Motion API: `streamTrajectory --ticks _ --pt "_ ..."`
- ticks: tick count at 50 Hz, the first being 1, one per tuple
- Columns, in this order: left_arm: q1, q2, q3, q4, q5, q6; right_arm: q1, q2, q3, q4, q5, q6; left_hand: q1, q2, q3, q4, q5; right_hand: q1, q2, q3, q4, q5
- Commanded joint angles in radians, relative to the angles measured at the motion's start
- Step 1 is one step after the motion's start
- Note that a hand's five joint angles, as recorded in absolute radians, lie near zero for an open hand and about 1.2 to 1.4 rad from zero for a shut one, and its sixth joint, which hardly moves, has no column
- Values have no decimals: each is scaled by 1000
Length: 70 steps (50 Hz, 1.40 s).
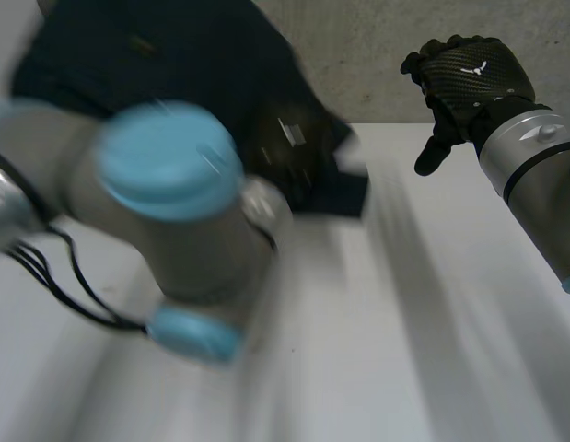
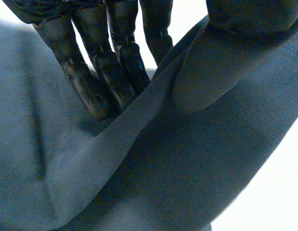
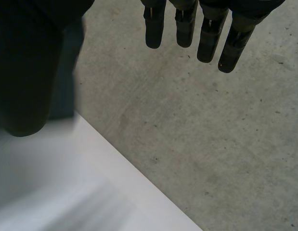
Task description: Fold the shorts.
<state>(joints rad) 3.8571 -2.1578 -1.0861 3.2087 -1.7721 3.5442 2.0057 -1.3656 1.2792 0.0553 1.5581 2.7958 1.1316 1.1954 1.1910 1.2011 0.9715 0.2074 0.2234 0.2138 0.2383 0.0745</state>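
— Fingers [image 2: 98, 82] of the left hand [image 2: 127, 53]: how do they sit?

— Straight and slightly spread, laid flat against the blue cloth of the shorts [image 2: 187, 163]. A ridge of that cloth rises between them and the thumb, and the thumb itself lies bare over it. So the cloth is pinched there.

— And the surface [image 1: 404, 350]?

— White, spread across the lower right of the head view. Its far edge crosses the upper part of the frame. Beyond that edge stands a grey, speckled concrete wall [image 1: 386, 51].

— Where are the shorts in that view?

— Upper left of the frame. They are a dark bunch reaching down toward the centre, behind the left arm [image 1: 169, 166] with its grey joint and light-blue cap. Whether they touch the surface, I cannot tell.

— What about the right hand [image 1: 469, 78]?

— Upper right of the frame, well apart from the shorts, raised over the white surface. Its grey forearm slants in from the right side. In its own wrist view the fingers [image 3: 206, 38] are straight, slightly spread, and hold nothing, with concrete beyond the fingertips.
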Motion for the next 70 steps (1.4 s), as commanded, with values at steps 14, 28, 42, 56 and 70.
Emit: streamTrajectory --ticks 14,28,42,56,70 --pt "-19 277 -310 -99 -9 7 -15 8 -9 -5 -4 -1 -818 -882 -878 -888 -833 -33 -49 -39 -64 -74" --pt "213 359 -396 -15 -20 -27 -8 205 -66 214 -154 -42 -836 -900 -895 -905 -850 -33 -49 -39 -64 -74" --pt "236 335 -491 -20 -6 -209 15 467 -106 161 -121 -41 -833 -897 -892 -902 -847 1073 1057 1067 1042 1032" --pt "280 375 -540 -9 -62 -211 199 339 -143 176 -214 181 -865 -929 -925 -935 -880 1189 1173 1182 1158 1147" --pt "449 546 -551 -6 -107 -214 360 482 -251 0 -372 588 -898 -961 -957 -967 -912 385 369 378 354 343"
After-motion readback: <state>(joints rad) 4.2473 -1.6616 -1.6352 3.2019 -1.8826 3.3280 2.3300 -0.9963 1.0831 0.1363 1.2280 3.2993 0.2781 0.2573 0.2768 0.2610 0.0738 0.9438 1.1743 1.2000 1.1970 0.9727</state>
